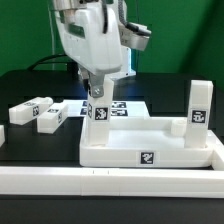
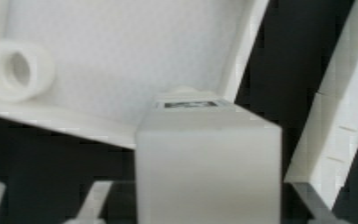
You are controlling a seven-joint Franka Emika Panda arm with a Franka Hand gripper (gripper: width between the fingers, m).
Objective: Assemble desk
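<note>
The desk's white slab lies flat at the middle right, with a tag on its front rim. One square leg stands upright at the slab's near right corner. My gripper is shut on a second tagged leg, holding it upright over the slab's near left corner. Whether that leg touches the slab does not show. In the wrist view this leg fills the middle between my fingers, above the slab and a round hole in it. Two loose legs lie at the exterior view's left.
The marker board lies flat behind the slab. A long white border rail runs along the table's front edge. A small white piece shows at the far left edge.
</note>
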